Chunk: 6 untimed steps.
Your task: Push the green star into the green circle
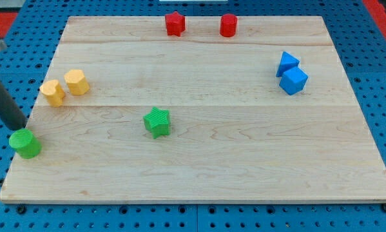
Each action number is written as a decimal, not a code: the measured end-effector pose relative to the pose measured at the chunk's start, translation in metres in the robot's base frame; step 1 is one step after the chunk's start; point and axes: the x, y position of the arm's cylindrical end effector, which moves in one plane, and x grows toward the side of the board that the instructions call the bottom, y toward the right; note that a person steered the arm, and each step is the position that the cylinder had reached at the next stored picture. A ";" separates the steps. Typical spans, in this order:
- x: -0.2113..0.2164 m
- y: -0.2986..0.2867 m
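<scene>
The green star (157, 122) lies left of the board's middle. The green circle (26, 143), a short cylinder, stands at the board's left edge, low in the view. My rod comes down from the view's upper left, and my tip (20, 127) sits right at the green circle's top edge, just above it in the view. The green star is well to the right of my tip, about a third of the board's width away.
Two yellow blocks (52, 92) (77, 82) stand together at the upper left. A red star (174, 24) and a red cylinder (228, 25) stand at the top edge. Two blue blocks (287, 63) (294, 80) touch each other at the right. The wooden board (244, 161) rests on a blue pegboard.
</scene>
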 end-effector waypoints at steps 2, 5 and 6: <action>0.040 0.055; -0.018 0.186; -0.056 0.206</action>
